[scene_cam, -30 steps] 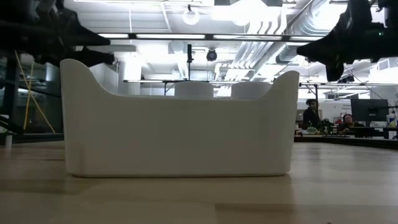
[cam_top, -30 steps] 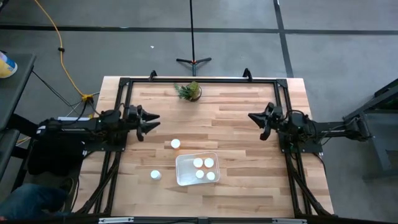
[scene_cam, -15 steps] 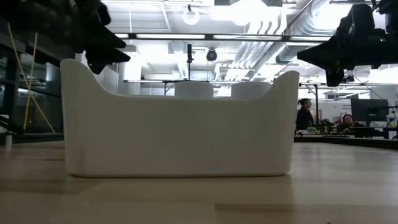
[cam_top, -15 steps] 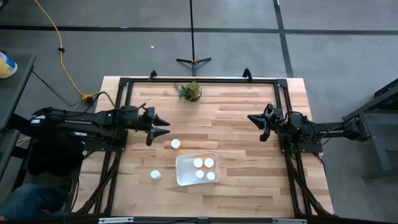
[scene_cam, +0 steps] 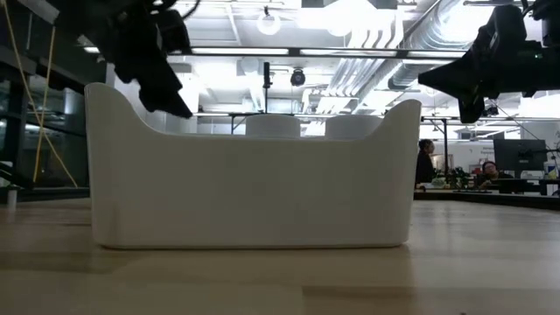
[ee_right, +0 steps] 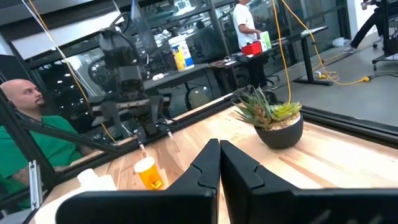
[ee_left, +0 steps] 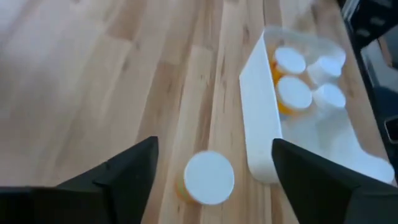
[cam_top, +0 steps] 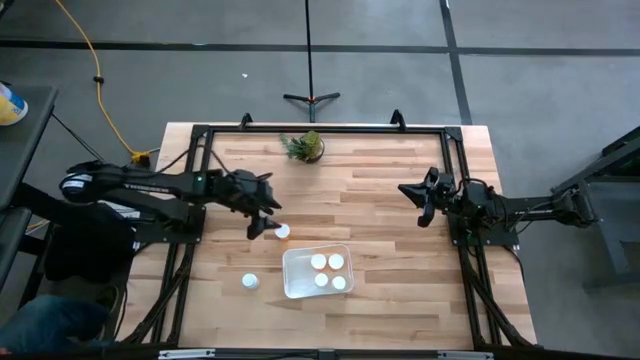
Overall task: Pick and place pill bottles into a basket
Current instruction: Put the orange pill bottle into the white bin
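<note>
A pill bottle [cam_top: 282,232] with a white cap stands on the table just beyond the white basket's [cam_top: 291,283] far left corner. My left gripper [cam_top: 266,224] is open and hovers over it, tipped down. In the left wrist view the bottle [ee_left: 208,177] sits between and below the two spread fingers, apart from them. Several white-capped bottles [cam_top: 328,272] lie in the basket [ee_left: 258,124]. Another bottle [cam_top: 249,282] stands on the table left of the basket. My right gripper [cam_top: 420,206] is shut and empty, held above the table's right side.
A small green potted plant [cam_top: 304,146] stands at the far edge, also in the right wrist view [ee_right: 273,121]. The black frame rails [cam_top: 195,180] run along the table's sides. A person in a green shirt [ee_right: 25,143] sits by the table's near left corner.
My left gripper has reached from the table's left side toward the right and near edges and has tipped downward, ending over the bottle beside the basket. Its fingers stay open. The bottles and the basket have not moved.
</note>
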### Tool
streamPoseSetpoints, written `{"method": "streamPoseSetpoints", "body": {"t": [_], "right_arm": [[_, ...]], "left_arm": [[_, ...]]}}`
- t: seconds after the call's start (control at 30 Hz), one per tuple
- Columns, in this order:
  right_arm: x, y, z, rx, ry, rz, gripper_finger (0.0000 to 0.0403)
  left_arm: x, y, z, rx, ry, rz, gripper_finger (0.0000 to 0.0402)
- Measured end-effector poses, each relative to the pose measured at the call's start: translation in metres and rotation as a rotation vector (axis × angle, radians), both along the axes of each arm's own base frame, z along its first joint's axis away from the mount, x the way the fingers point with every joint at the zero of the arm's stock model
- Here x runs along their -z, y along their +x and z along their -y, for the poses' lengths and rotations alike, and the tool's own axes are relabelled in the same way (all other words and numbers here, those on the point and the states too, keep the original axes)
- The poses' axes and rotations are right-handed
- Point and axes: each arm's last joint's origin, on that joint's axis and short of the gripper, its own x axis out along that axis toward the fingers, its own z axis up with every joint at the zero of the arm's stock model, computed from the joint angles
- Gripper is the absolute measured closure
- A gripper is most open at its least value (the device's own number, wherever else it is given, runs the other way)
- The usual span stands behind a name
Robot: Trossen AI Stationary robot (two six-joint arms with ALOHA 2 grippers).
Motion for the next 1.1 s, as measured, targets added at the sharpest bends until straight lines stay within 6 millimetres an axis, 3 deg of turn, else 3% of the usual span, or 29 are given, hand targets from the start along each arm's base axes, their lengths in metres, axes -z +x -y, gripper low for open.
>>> {"method": "streamPoseSetpoints", "body": {"t": [0.13, 0.37, 0.57, 0.73, 1.1], "right_arm": [[0.001, 0.0, 0.0, 0.013, 0.001, -0.01, 0.0399], [0.002, 0.0, 0.001, 0.025, 0.002, -0.02, 0.0398], [0.005, 0.0, 0.001, 0.025, 0.011, -0.049, 0.04], [0.006, 0.0, 0.001, 0.028, 0.029, -0.05, 0.0397], [0.006, 0.0, 0.001, 0.028, 0.027, -0.055, 0.0401]], "left_arm": [[0.011, 0.01, 0.001, 0.038, -0.034, -0.061, 0.0035], [0.025, 0.018, 0.007, 0.116, -0.099, -0.128, 0.0049], [0.036, 0.023, 0.022, 0.168, -0.001, -0.172, 0.0063], [0.037, 0.024, 0.022, 0.095, 0.089, -0.177, 0.0066], [0.038, 0.023, 0.021, 0.112, 0.126, -0.187, 0.0066]]}}
